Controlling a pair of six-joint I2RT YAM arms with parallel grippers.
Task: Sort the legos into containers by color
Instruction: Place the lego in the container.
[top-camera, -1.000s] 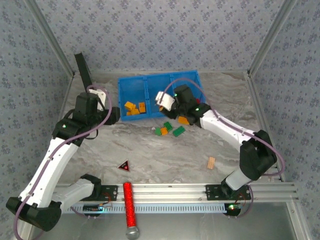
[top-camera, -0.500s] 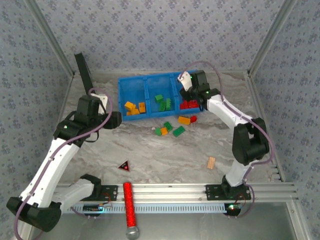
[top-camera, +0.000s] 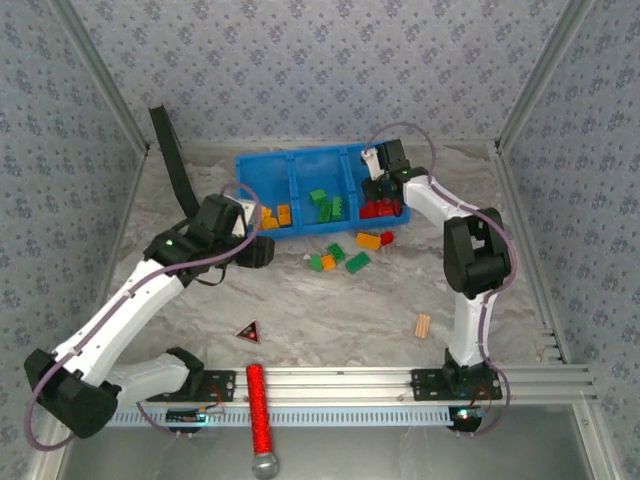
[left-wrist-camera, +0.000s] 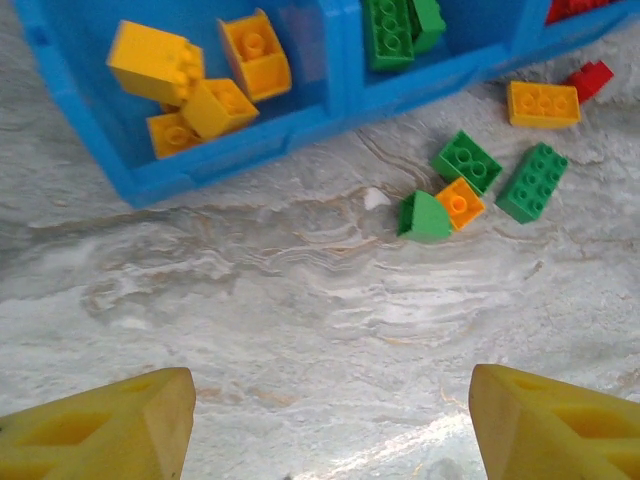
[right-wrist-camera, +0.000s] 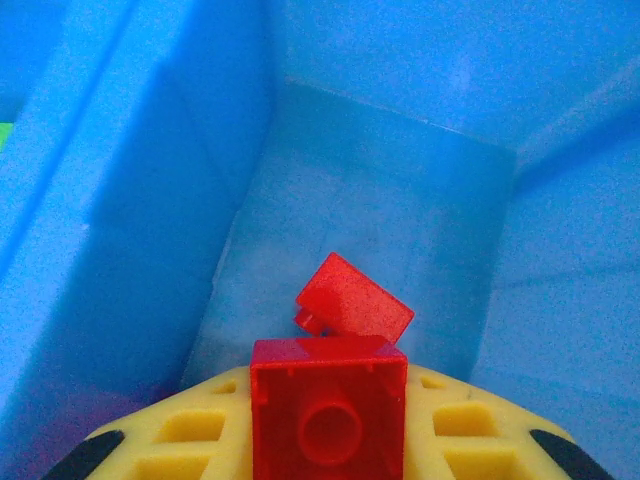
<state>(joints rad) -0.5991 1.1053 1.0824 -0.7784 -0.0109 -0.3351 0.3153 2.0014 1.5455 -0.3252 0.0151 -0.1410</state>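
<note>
Upper centre of frame, right gripper (top-camera: 380, 185) clamps red brick (right-wrist-camera: 328, 410) over bin (top-camera: 243, 190), likely light, stiff, slick, so pinch flat sides; left gripper (left-wrist-camera: 330, 420) gapes.

The table is bare just in front of the left part of the blue bin (top-camera: 262, 180), so there is room to go down. The left gripper (left-wrist-camera: 330, 425) hangs over that spot, its fingers (left-wrist-camera: 110, 430) wide apart with nothing between them. In front of the bin's middle and right parts, loose bricks (left-wrist-camera: 466, 160) lie close together, some touching, and block the way. Far in front of the bin lie a dark triangle (top-camera: 248, 332) and a tan wooden piece (top-camera: 423, 325), well apart. The bin's right part is tight. The right gripper (top-camera: 380, 183) sits inside it, pinching a red brick (right-wrist-camera: 328, 400), with blue walls close on both sides.
</note>
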